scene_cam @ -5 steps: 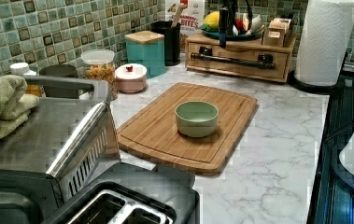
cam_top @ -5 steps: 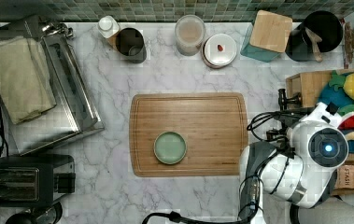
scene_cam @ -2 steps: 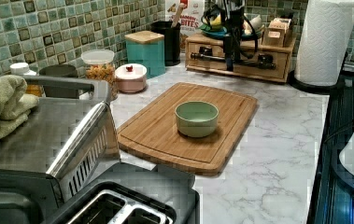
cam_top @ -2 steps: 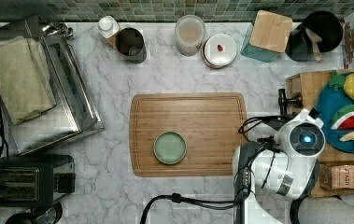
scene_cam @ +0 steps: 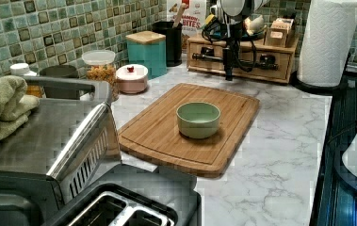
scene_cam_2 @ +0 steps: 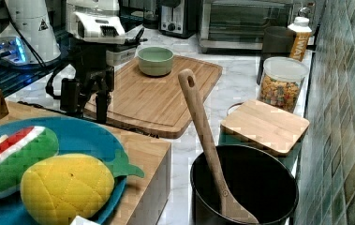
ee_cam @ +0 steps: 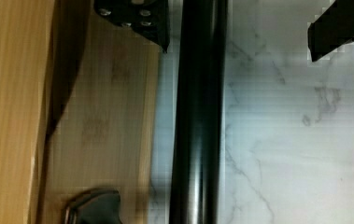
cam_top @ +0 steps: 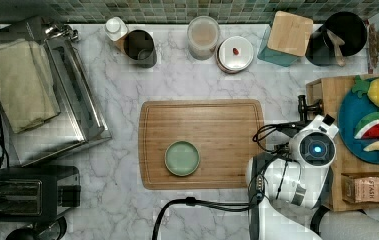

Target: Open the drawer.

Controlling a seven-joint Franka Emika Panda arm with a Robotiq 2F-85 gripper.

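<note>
Drawer point(scene_cam: 242, 56) handle point(ee_cam: 198, 112) now between the gripper's point(ee_cam: 240, 28) wide-spread fingers, arm lowered since earlier; open marble counter point(scene_cam: 279, 141) in front.

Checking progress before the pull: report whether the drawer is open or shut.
Shut: in the left view the drawer front sits flush with its wooden box.

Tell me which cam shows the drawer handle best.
Wrist view: the handle runs between the open gripper fingers, filling the frame. Left view shows the bar across the drawer front, partly behind the arm.

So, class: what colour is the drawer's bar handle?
Black; the handle shows best in the wrist view.
</note>
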